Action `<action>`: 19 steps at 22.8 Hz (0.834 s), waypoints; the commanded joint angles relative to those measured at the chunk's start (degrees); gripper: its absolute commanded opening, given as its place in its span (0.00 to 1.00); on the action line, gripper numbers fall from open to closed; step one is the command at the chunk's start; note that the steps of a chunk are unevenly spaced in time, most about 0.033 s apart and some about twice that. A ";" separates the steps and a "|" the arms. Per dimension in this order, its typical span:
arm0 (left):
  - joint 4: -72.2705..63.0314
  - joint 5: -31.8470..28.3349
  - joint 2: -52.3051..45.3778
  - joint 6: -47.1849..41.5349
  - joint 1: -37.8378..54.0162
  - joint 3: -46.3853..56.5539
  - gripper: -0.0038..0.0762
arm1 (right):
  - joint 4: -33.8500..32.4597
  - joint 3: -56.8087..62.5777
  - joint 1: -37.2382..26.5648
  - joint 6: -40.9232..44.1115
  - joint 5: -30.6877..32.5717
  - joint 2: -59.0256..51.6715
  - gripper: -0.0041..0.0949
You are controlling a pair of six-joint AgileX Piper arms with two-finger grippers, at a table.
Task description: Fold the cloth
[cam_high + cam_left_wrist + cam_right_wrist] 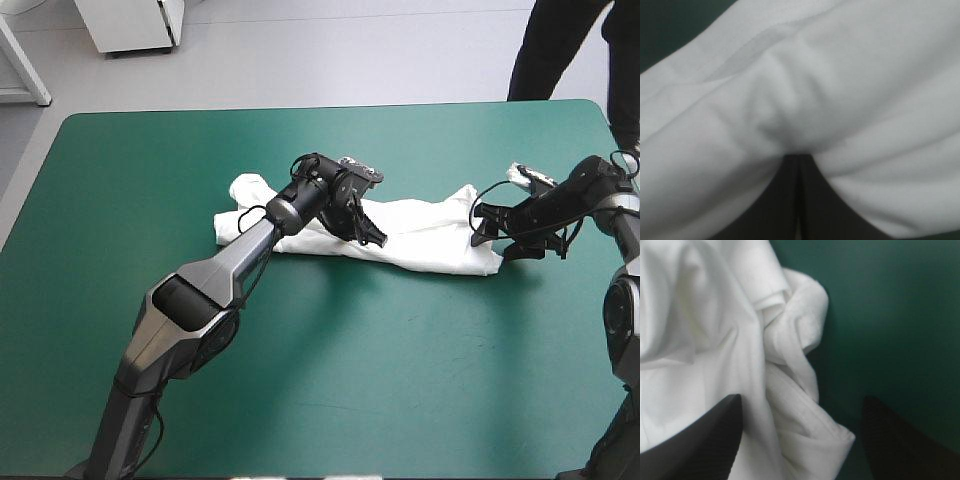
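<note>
Teal-green cover point(150, 180) bears the T-shirt point(430, 240) near mid-table, gathered into a long, narrow, rumpled band. I judge the lengthwise folding done and the crosswise folds left. Its long axis runs left to right; the collar end is unclear. The left gripper point(799, 161) is shut, empty, over its middle, and the right gripper point(800, 407) stands spread at its right end.

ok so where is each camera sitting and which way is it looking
High view: above and behind the robot, facing forward and down onto the teal-green table; the left arm and right arm show.
Left wrist view: above that wrist, facing along the left gripper, shut empty over the T-shirt.
Right wrist view: above that wrist, facing along the open right gripper at the T-shirt's end.
Shared: all three show the T-shirt.
</note>
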 commanded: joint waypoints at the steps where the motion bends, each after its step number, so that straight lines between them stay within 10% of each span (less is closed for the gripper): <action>1: -2.92 -0.30 -2.99 0.02 -0.40 -1.27 0.02 | 1.62 -1.16 1.81 -0.67 0.37 -1.34 0.65; 6: -2.92 -0.35 -2.99 0.02 -0.30 -1.27 0.02 | -0.31 -0.43 6.88 1.38 -0.34 1.30 0.40; 9: -2.81 0.00 -2.99 0.02 -0.30 -1.27 0.02 | -2.93 -0.65 8.17 3.06 -1.46 1.40 0.03; 19: -2.73 0.00 -2.99 0.02 -0.30 -1.27 0.02 | 0.99 -1.81 8.26 0.60 -0.71 -7.62 0.03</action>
